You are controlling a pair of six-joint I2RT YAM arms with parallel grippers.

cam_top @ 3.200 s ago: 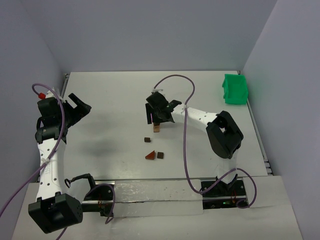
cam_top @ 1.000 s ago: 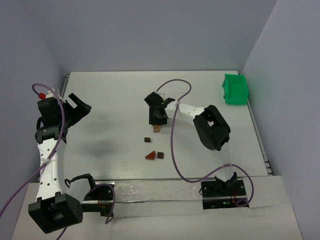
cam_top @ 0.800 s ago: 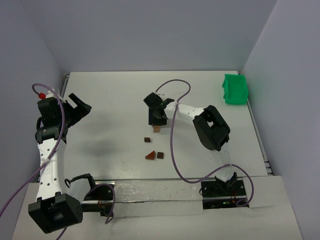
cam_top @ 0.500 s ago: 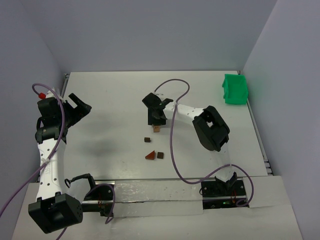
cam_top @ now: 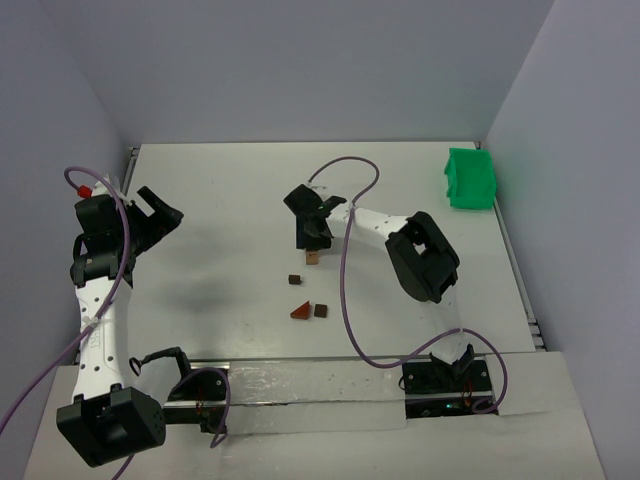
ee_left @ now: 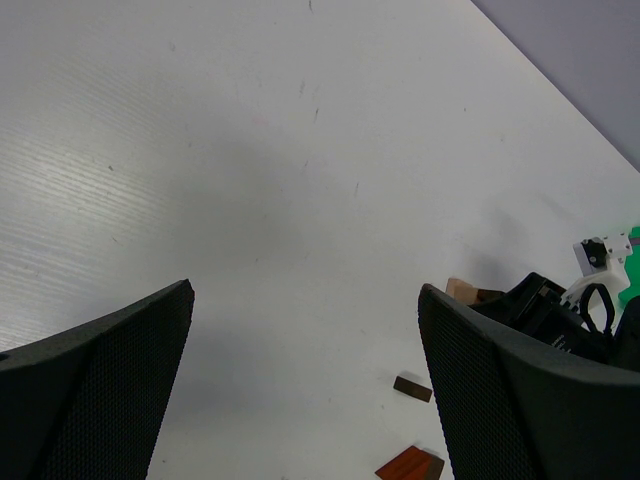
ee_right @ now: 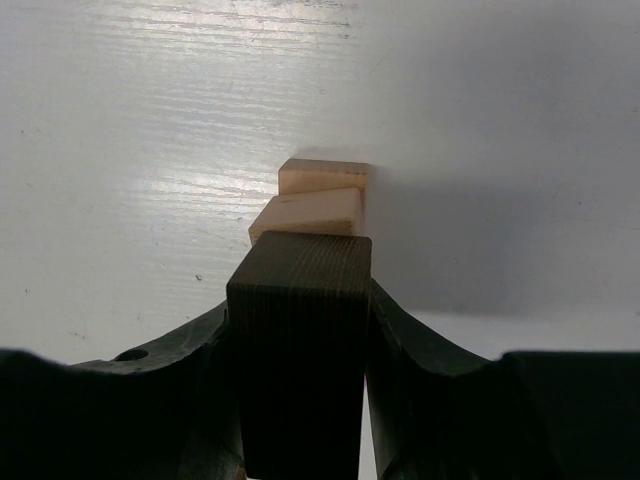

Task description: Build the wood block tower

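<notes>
The right hand (cam_top: 312, 231) is pinching a dark brown block (ee_right: 300, 340) between its fingers, directly above the wood block tower (ee_right: 318, 200). The tower is standing as two light tan pieces near the middle of the desk (cam_top: 220, 200). The left hand (cam_top: 152, 214) is hanging spread wide at the left. A small dark block (cam_top: 295, 280), a reddish wedge (cam_top: 300, 312) and a dark cube (cam_top: 321, 310) are lying nearer the arms. A green bin (cam_top: 470, 178) is sitting far right.
</notes>
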